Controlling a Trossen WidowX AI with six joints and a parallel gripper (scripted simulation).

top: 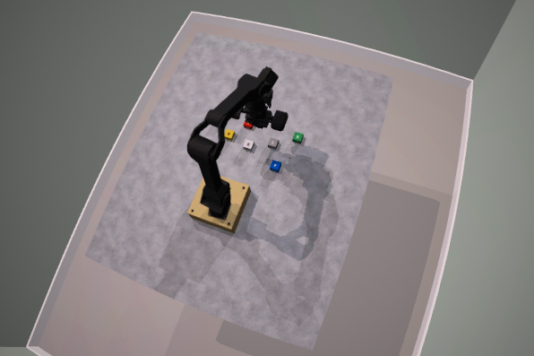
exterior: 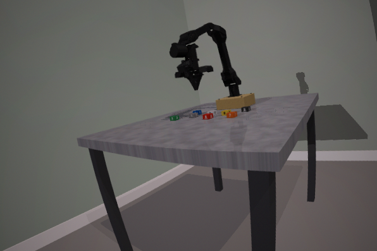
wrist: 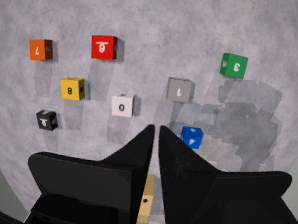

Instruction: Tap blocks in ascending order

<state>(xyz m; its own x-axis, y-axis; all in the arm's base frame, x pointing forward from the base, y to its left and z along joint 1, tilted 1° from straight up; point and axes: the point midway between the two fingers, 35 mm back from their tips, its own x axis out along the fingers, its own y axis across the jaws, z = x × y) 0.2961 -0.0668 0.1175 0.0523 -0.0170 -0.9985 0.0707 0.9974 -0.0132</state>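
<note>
My gripper [exterior: 196,89] [wrist: 156,129] is shut and empty, raised high above the blocks. In the wrist view its tips show between the white block [top: 248,145] [wrist: 122,106], digit 0, and the blue block [top: 275,166] [wrist: 192,138], whose digit is unclear. The grey block [top: 273,143] [wrist: 179,90] shows 1. The green block [top: 297,137] [wrist: 234,66] shows 3. The red block [exterior: 207,116] [wrist: 103,47] shows an underlined 6, upside down. The orange block [exterior: 231,114] [wrist: 40,49] shows 7, the yellow block [top: 229,134] [wrist: 72,89] 8. The black block [exterior: 245,109] [wrist: 47,120] has an unclear digit.
The arm stands on a wooden base [top: 240,198] [exterior: 232,104] on the marbled grey table [top: 340,102] [exterior: 177,140]. The arm hides the orange and black blocks in the top view. Its shadow falls around the blue block and beside the green one.
</note>
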